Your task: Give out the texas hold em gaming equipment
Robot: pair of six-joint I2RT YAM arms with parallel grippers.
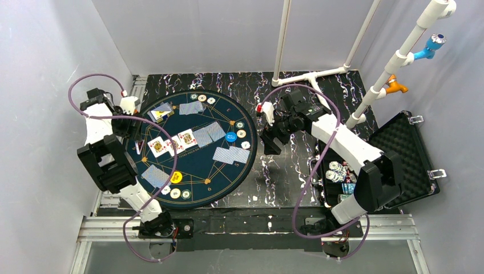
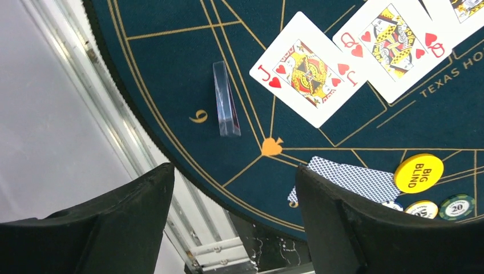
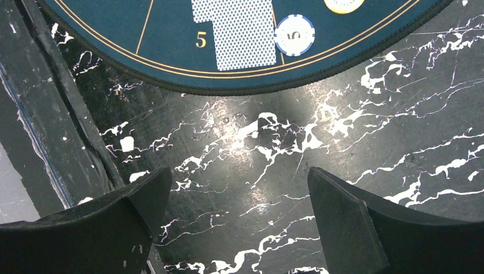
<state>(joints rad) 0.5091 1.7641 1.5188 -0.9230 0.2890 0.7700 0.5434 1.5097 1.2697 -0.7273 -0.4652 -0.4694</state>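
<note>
I am looking down on the black marbled desk [image 1: 279, 171]. The big round dark-blue mat [image 1: 221, 182] lies on its left half, and the black foam-lined case [image 1: 408, 145] lies open at its right edge.

My left claw [image 2: 231, 188] hangs over the mat's left rim, jaws apart and nothing between them. My right claw [image 3: 238, 182] hangs over bare desk just off the mat's right rim, jaws spread wide and also empty.

The playing cards [image 1: 231, 154] are spread over the mat. Face-down ones lie at the far, right and near seats. Near the left side, a jack of hearts [image 2: 308, 71] and a queen of hearts [image 2: 394, 48] lie face up, side by side, with the queen overlapping the jack's corner. A face-down card [image 2: 354, 180] lies just past my left claw's right finger. Another face-down pair [image 3: 240, 34] sits by the gold 5 in the right wrist view.

A clear plastic piece [image 2: 225, 100] lies on the mat beside a gold numeral, apart from the jack.

The blue button [image 1: 231, 137] sits toward the mat's right side, and the yellow Big Blind button [image 2: 418, 172] lies just beside that face-down card.

Poker chips [image 1: 176, 193] dot the mat's rim. One marked 20 [image 2: 456, 206] is near the yellow button, and a white-and-blue 5 chip [image 3: 294, 35] touches the face-down pair. More chips [image 1: 338, 171] are heaped in the case, partly hidden by the right arm.
</note>
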